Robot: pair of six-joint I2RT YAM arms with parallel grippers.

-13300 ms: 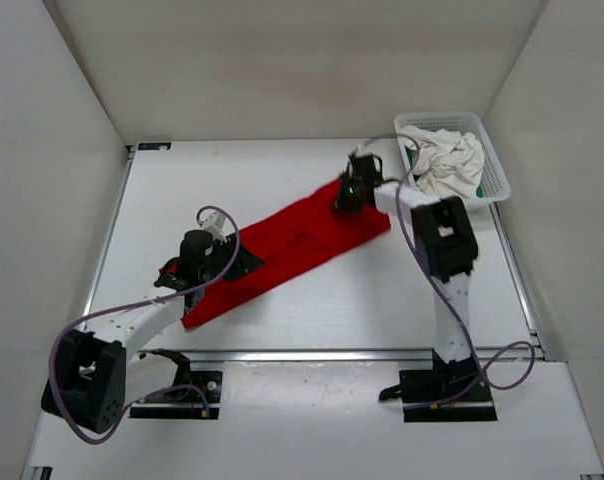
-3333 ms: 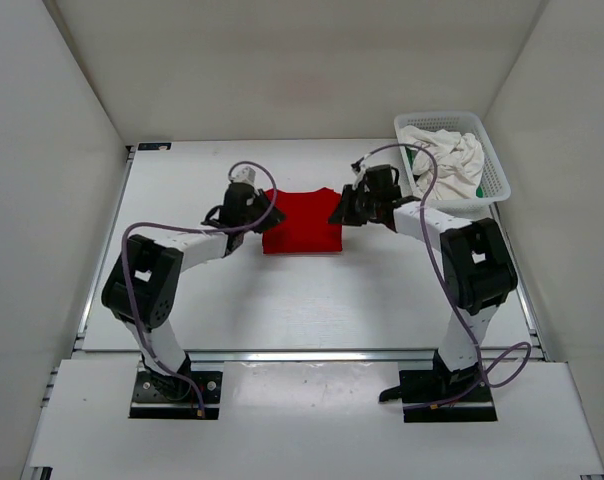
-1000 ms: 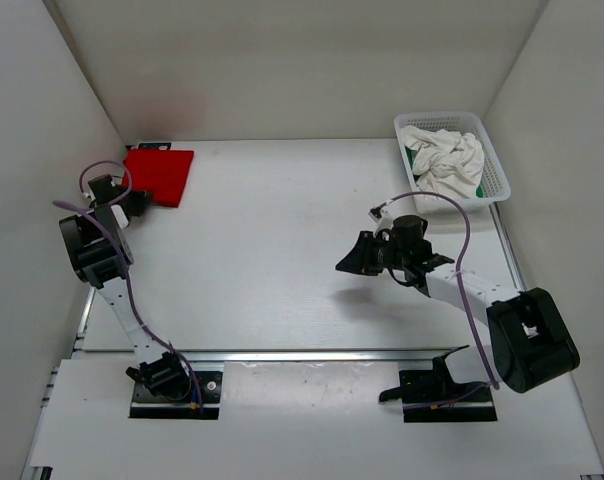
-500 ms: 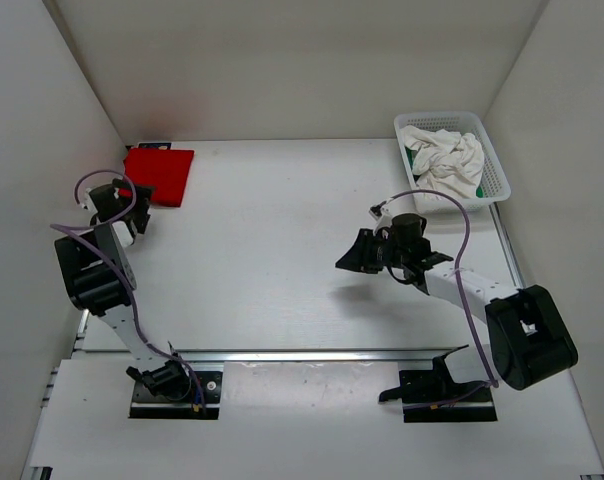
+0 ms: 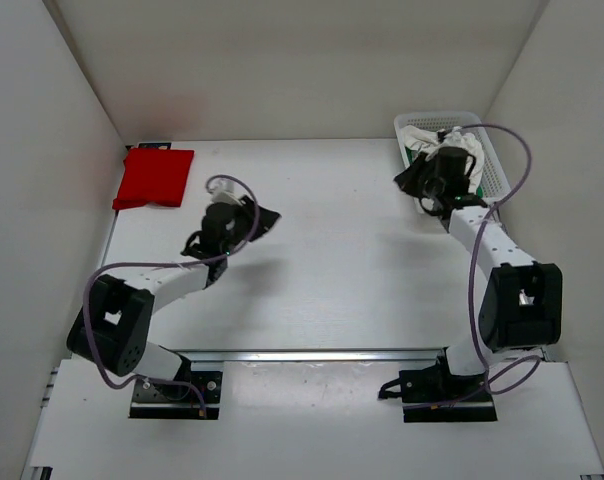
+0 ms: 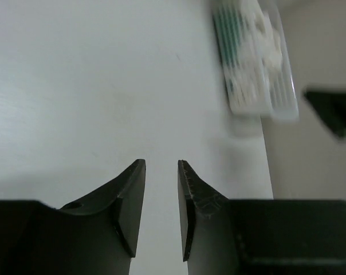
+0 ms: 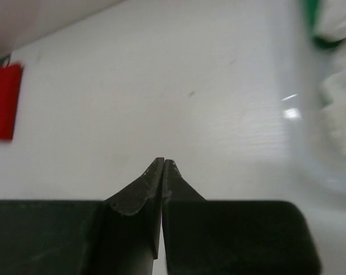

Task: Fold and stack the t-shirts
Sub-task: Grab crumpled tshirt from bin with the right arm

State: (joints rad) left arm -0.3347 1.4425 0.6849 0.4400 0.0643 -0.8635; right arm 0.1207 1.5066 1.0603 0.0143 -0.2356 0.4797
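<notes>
The top view takes in the whole table (image 5: 342, 280). The folded red t-shirt (image 5: 156, 178) lies at its far left corner, and the white t-shirt (image 5: 469, 150) is crumpled in the basket (image 5: 494, 170) at far right. All the views catch the green t-shirt (image 7: 312, 14) in that basket. The left gripper (image 6: 161, 163) is slightly parted and empty; the right gripper (image 7: 163, 161) is pinched closed on nothing.

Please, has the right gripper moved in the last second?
Yes. The right gripper went from the middle of the table to the basket.
</notes>
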